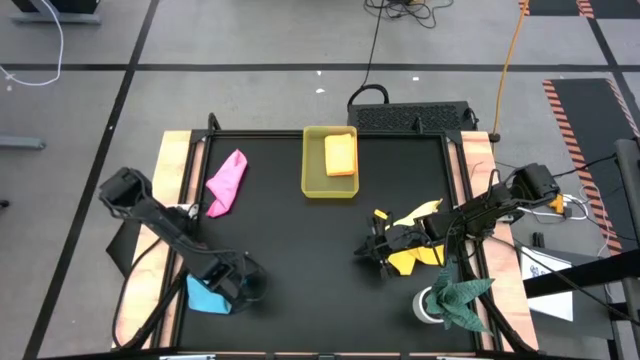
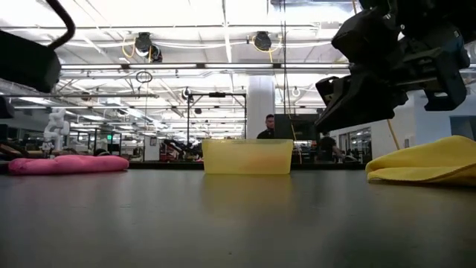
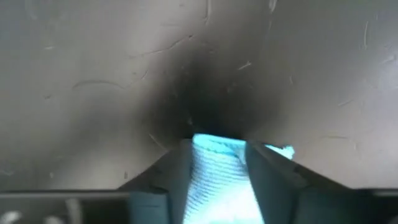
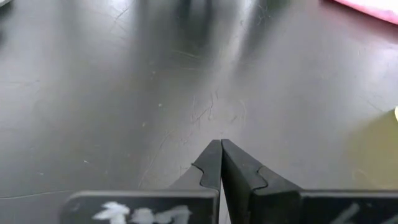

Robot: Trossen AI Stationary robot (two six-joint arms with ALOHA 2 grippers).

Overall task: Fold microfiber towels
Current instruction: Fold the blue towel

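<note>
Room: big open workshop behind the table, ceiling lights on, a person [image 2: 269, 126] standing far off at the back.
Surface: black table top [image 1: 300, 240], scuffed, with wood strips down both sides.
Blue towel: light blue towel [image 1: 208, 294] lies at the near left corner of the table, partly under the left arm.
Left gripper: left gripper [image 3: 217, 163] is down on that towel; its two fingers [image 3: 270, 174] have blue cloth bunched between them and look closed on it.
Right gripper: right gripper [image 4: 221, 152] hangs over bare table just beside the yellow towel [image 1: 415, 250], fingers pressed together, holding nothing.
Other towels: pink towel [image 1: 226, 182] is crumpled at the far left; orange towel [image 1: 341, 154] sits folded in the yellow tray [image 1: 312, 180].
Aside: green plant in a white pot stands at the near right edge.
Step in hand: I'd say pinching the blue towel to pull it out flat.
Doing it well: make sure the pinch holds one edge only, lift low and slow, and drag toward the open middle so the cloth spreads rather than balls up.
Watch for: cloth slipping from a shallow pinch.
</note>
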